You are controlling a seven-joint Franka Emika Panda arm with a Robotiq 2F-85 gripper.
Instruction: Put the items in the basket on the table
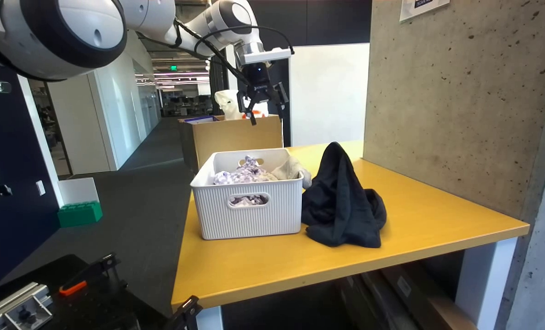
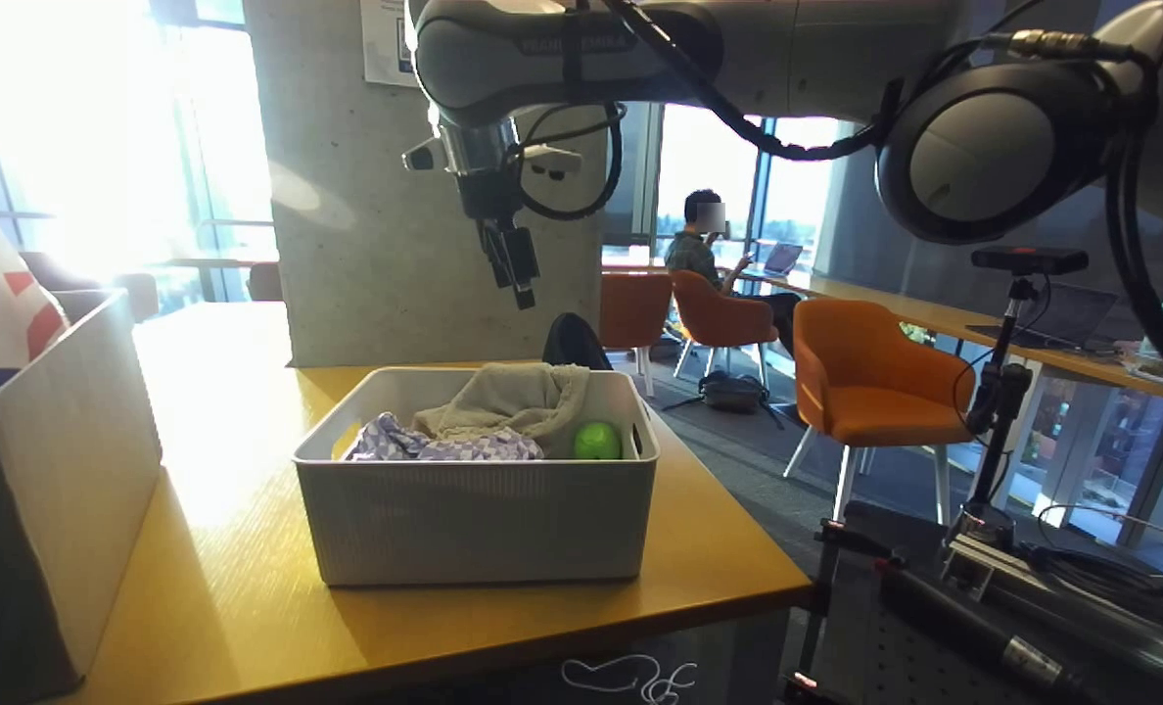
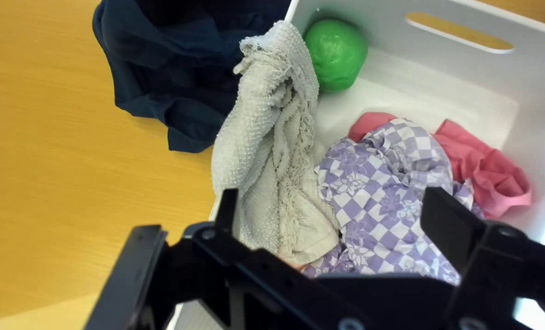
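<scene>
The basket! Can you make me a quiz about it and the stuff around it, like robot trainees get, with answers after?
1. True or false: the round green thing is inside the basket.

2. Which one hangs over the basket's side?
A) the pink cloth
B) the pale towel
C) the purple checked cloth

3. Fill the gap with "inside" or "beside": the dark cloth is on the table, ____ the basket.

Key: 1. True. 2. B. 3. Beside.
</scene>
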